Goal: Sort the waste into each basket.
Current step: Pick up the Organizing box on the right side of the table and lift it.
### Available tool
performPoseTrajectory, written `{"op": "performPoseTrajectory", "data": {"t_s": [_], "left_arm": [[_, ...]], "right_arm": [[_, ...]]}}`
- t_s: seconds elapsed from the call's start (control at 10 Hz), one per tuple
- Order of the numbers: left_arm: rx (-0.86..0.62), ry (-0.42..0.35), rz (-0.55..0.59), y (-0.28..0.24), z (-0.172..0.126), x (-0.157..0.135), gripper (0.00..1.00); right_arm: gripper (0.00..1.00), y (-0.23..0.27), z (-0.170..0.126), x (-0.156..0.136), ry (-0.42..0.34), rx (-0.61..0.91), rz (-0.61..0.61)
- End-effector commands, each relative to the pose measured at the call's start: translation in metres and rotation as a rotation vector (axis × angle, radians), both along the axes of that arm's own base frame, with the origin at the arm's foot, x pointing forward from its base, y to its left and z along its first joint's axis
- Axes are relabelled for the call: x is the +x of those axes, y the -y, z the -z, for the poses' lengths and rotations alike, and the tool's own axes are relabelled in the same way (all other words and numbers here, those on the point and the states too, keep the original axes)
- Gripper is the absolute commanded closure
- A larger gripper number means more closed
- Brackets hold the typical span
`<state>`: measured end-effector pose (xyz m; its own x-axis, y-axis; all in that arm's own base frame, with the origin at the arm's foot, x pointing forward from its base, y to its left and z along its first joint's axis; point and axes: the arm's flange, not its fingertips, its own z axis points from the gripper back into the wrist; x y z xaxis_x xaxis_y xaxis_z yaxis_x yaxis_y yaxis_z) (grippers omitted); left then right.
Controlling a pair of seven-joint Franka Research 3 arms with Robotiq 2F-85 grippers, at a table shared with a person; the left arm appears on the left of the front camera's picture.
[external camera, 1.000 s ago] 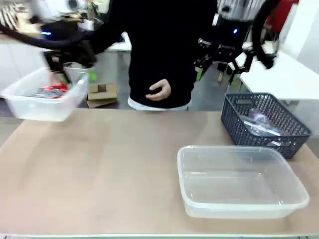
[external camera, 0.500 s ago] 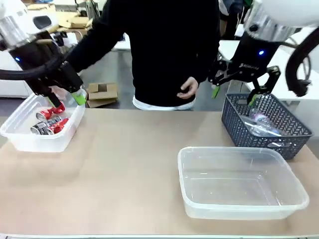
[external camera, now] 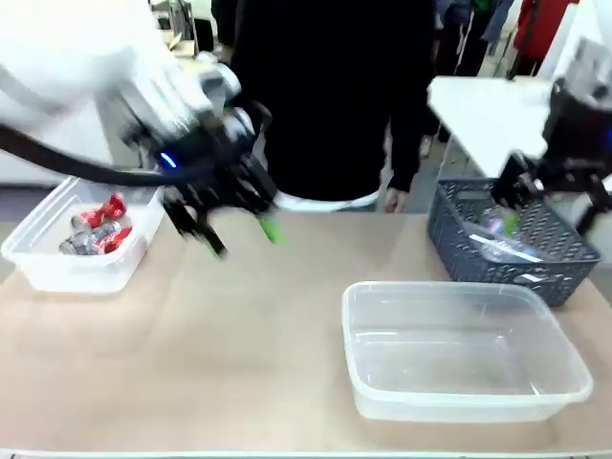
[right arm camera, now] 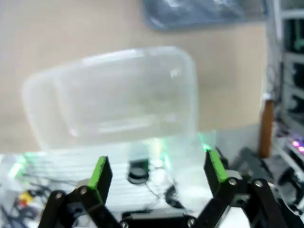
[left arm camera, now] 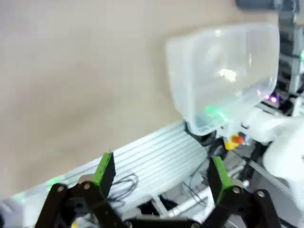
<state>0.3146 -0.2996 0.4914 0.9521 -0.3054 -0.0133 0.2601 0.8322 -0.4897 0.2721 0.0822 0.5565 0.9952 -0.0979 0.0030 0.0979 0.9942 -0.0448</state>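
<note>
Left gripper (left arm camera: 160,173): jaws wide apart, nothing between the green pads; left of centre in the front view, above bare table (external camera: 239,344).
Right gripper (right arm camera: 157,171): also spread and empty; at upper right, well above the table, with the dark grey basket (external camera: 449,239) behind it in the front view.
Waste: cans (external camera: 96,229) lie in the left tub (external camera: 76,279); bottles (external camera: 497,237) lie in the grey basket.
Empty tub (external camera: 459,402): lower right, just in front of that basket.
Step, judged: the waste is sorted; draw both empty arms back.
Doing it well: leave the sorted bottles in the basket and bring both open grippers back clear of the tubs.
Arm pose: left arm blurred, reaching in from upper left, wrist tilted down; right arm comes in from the right edge, pointing down.
</note>
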Motion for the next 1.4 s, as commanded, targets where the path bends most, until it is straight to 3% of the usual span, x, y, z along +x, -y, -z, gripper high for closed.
{"op": "performPoseTrajectory", "data": {"t_s": [0.0, 0.1, 0.2, 0.3, 0.6, 0.7, 0.8, 1.0, 1.3], "left_arm": [[0.081, 0.004, 0.074, 0.079, 0.017, 0.001, 0.0], [0.103, 0.023, 0.135, 0.115, 0.027, -0.014, 0.0], [0.134, 0.073, 0.123, 0.14, 0.038, -0.018, 0.0], [0.047, -0.011, 0.108, 0.101, 0.029, -0.04, 0.0], [0.047, -0.011, 0.108, 0.101, 0.029, -0.04, 0.0], [0.065, -0.006, 0.109, 0.119, 0.033, -0.033, 0.0], [0.137, -0.041, 0.065, 0.116, 0.058, -0.041, 0.0], [0.187, -0.049, 0.001, 0.114, 0.083, -0.05, 0.0], [0.25, -0.127, -0.034, 0.132, 0.147, -0.047, 0.0]], "right_arm": [[0.0, 0.067, 0.002, -0.028, -0.08, -0.046, -0.001], [0.0, 0.099, 0.017, -0.041, -0.138, -0.016, 0.003], [0.0, 0.117, 0.035, -0.042, -0.139, 0.081, 0.03], [0.0, 0.076, 0.011, -0.041, -0.104, -0.013, 0.007], [0.0, 0.096, 0.021, -0.049, -0.128, 0.013, 0.015], [0.0, 0.082, 0.046, -0.016, -0.167, -0.031, -0.04], [0.0, 0.079, 0.071, 0.001, -0.17, -0.054, -0.033], [0.0, 0.081, 0.106, 0.009, -0.176, -0.004, -0.083], [0.0, 0.063, 0.166, 0.02, -0.174, 0.092, -0.106]]}}
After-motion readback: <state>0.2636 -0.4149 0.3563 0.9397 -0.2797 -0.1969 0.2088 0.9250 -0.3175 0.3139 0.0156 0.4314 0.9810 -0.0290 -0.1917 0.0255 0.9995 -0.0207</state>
